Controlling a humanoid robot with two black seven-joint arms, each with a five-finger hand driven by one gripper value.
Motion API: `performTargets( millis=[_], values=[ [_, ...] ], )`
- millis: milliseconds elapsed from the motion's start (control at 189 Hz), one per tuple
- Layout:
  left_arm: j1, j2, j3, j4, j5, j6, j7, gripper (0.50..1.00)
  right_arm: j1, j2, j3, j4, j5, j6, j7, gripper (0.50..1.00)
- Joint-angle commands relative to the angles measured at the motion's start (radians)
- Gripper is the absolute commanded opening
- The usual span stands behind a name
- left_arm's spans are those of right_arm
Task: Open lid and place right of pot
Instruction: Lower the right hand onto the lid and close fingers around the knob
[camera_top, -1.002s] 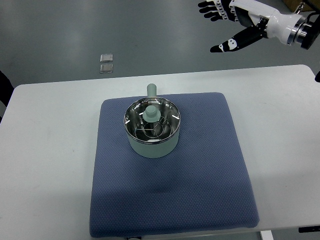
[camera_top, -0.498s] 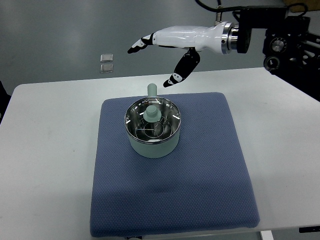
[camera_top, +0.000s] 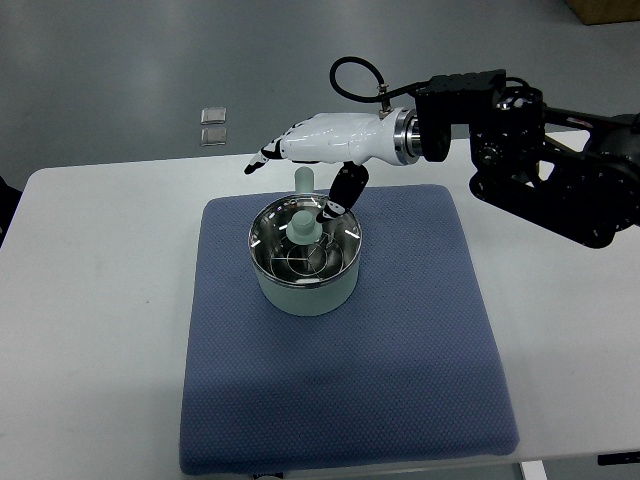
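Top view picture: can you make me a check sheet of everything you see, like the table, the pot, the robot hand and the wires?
Surface: white table under a blue mat.
Job's things: green pot on the mat; glass lid on it, knob up.
Clutter: nothing seen on the table.
Hands: right hand open above the pot, thumb tip near the knob, holding nothing; left arm not seen.
Cables: black cable looping at the wrist.
Surroundings: grey floor, two small square plates.

Right hand (camera_top: 318, 150) lower, nearer lid (camera_top: 304, 236)
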Motion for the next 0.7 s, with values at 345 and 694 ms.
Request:
performTargets(
  millis=[345,694],
  values=[
    [0.0,0.0,0.0,0.0,0.0,0.0,0.0,1.0,0.0,0.049,-0.071,-0.061,-0.008,-0.002,-0.047,0.844],
    [0.0,0.0,0.0,0.0,0.0,0.0,0.0,1.0,0.0,0.069,-0.082,-0.078,-0.022,-0.004,-0.073,0.766]
  ],
)
